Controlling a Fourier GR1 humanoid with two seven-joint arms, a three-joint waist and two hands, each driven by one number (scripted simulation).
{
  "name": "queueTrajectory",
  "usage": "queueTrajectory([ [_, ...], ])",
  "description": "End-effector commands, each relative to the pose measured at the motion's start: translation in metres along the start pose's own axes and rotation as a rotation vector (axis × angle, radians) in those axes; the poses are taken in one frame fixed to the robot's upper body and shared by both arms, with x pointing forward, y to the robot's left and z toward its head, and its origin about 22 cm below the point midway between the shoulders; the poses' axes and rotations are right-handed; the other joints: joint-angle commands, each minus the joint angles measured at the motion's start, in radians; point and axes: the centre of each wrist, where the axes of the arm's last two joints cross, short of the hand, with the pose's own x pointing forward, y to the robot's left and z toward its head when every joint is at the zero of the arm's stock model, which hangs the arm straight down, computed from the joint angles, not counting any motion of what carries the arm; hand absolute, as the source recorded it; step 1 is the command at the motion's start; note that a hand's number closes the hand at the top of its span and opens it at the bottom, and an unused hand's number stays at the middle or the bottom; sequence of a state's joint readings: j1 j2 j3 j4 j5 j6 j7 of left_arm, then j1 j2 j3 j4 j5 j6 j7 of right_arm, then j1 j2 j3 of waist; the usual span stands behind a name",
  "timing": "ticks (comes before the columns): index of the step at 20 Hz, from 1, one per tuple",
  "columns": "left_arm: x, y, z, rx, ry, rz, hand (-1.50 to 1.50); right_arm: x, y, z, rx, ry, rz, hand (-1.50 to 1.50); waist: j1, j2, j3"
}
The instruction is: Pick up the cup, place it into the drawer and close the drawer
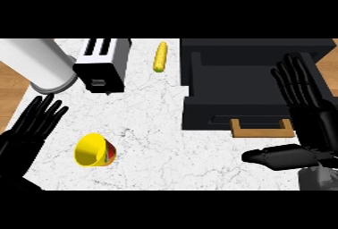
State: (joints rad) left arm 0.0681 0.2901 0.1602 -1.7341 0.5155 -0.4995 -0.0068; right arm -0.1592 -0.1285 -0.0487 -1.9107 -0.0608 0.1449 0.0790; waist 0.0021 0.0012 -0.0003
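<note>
A yellow cup point(91, 150) with a red and green side stands upright on the white marble counter point(152, 134), its mouth facing up. My left hand point(30, 127) is open at the left edge, fingers straight, just left of the cup and not touching it. The black drawer point(247, 76) stands pulled open at the upper right, its wooden handle point(262, 128) toward me. My right hand point(307, 112) is open over the drawer's right side, fingers straight and pointing away, thumb stretched left below the handle.
A toaster point(101, 65) stands at the back left, beside a large white cylinder point(40, 65). A corn cob point(160, 57) lies between the toaster and the drawer. Wooden floor shows past the counter's left edge.
</note>
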Motion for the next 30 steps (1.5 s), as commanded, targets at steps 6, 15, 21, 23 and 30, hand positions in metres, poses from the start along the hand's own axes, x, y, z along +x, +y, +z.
queueTrajectory([
  [6, -0.061, 0.023, 0.010, 0.050, 0.100, -0.045, -1.50, 0.002, -0.002, 0.008, 0.007, -0.016, 0.021, -1.50, -0.005, -0.001, 0.000],
  [15, -0.129, 0.048, 0.035, 0.095, 0.157, -0.062, -1.50, 0.012, -0.023, 0.003, 0.011, -0.039, 0.017, -1.50, -0.013, 0.000, -0.001],
  [21, -0.144, 0.059, 0.004, 0.115, 0.188, -0.102, -1.50, 0.029, -0.029, -0.017, 0.020, -0.040, 0.042, -1.50, -0.012, 0.000, -0.001],
  [23, -0.157, 0.061, 0.027, 0.112, 0.168, -0.092, -1.50, 0.011, -0.032, -0.021, 0.007, -0.021, 0.010, -1.50, -0.008, 0.000, -0.001],
  [30, -0.175, 0.065, 0.041, 0.129, 0.142, -0.087, -1.50, 0.018, -0.016, -0.026, 0.011, -0.049, 0.025, -1.50, -0.012, 0.002, -0.001],
])
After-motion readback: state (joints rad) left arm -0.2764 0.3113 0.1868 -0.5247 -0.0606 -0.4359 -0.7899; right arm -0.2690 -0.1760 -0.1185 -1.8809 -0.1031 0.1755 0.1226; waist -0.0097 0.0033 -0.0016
